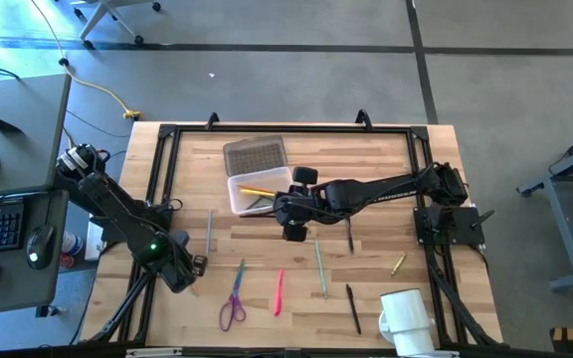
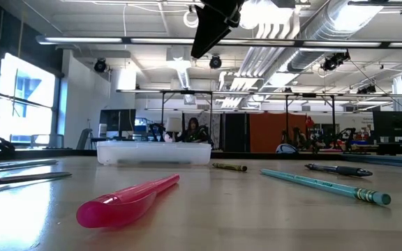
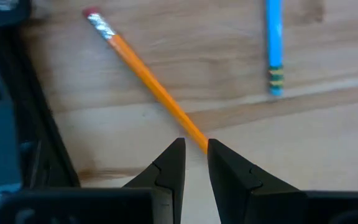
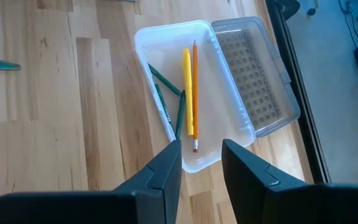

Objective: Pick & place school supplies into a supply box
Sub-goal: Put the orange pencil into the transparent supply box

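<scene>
Fingers apart and empty, the right gripper (image 4: 201, 163) hovers over the clear, white-rimmed supply box (image 4: 143, 42) holding yellow, orange and green pencils, near the bench's far edge.

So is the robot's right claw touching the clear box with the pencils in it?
Apart. In the right wrist view the right gripper hangs open and empty above the supply box; the low view shows the arm high over the table.

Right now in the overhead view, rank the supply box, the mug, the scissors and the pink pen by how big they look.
1. Supply box and mug: these look close in size, so I won't rank one above the other.
2. Scissors
3. Pink pen, shorter and thinner than the scissors.
</scene>
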Controlling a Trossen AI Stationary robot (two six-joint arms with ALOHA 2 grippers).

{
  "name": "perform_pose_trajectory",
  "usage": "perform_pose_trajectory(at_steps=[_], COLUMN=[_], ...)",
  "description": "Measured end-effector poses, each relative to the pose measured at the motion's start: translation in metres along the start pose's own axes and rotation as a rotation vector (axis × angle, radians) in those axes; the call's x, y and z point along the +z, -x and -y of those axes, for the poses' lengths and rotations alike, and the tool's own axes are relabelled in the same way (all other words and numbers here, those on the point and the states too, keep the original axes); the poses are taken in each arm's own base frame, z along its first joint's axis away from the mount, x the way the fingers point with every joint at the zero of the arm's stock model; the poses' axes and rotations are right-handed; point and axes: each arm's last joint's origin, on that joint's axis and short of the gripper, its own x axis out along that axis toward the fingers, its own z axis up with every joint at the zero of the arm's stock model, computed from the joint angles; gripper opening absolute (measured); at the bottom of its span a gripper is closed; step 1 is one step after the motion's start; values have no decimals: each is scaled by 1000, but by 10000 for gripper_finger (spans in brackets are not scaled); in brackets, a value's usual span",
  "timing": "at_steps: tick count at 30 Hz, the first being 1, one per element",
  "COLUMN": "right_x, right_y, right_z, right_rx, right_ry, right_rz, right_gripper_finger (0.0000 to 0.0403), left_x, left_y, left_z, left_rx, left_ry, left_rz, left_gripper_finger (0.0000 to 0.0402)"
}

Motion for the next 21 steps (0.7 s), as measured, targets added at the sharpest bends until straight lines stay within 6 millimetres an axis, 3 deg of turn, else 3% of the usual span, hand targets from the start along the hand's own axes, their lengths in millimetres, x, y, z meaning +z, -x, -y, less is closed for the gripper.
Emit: perform_pose_trajectory(at_steps=[10,21], right_x=[2,4], right_y=[0,0], right_z=[0,0], right_rx=[4,-1], right_ry=[-27,-15], right_rz=[19,41], right_gripper_finger=[99,99], left_x=[5,5], left_y=[-24,-27], left_z=[-9,-8], left_rx=[111,82], left_ry=[42,89], left_rz=[41,60], left_gripper_finger=[104,104])
